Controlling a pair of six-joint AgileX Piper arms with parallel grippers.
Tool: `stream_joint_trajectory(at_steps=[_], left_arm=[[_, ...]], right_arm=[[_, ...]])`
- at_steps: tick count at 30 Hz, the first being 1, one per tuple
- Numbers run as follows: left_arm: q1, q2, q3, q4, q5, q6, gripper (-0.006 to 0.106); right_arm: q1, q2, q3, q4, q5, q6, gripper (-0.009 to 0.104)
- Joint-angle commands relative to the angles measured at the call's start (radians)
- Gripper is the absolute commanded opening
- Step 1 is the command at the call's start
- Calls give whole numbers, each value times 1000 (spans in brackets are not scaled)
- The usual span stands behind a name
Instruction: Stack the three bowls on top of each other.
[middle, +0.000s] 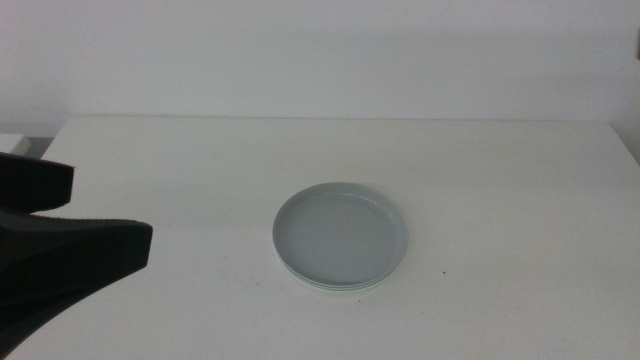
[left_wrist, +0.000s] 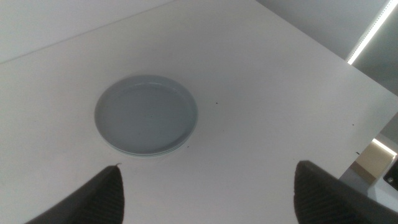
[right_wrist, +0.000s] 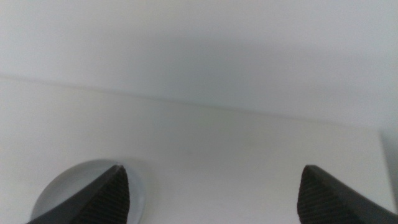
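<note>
Two pincers spread wide and holding nothing, well apart from the stacked bowls.

Left pincer (middle: 70, 235) hangs at the left edge of the white counter (middle: 500, 200), its dark jaws far apart above bare surface. Right pincer (right_wrist: 211, 193) is out of the middle view; its jaws also stand wide, with the grey bowl's (middle: 340, 234) rim just behind one jaw. That grey bowl tops the stack near the counter's middle; a paler rim (middle: 335, 287) peeks beneath.
</note>
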Motion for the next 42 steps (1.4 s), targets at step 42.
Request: stream_joint_trajectory(at_steps=[42], left_arm=[[420, -154, 281, 483, -661, -424, 94]], right_arm=[[-7, -42, 51, -63, -5, 20, 93]])
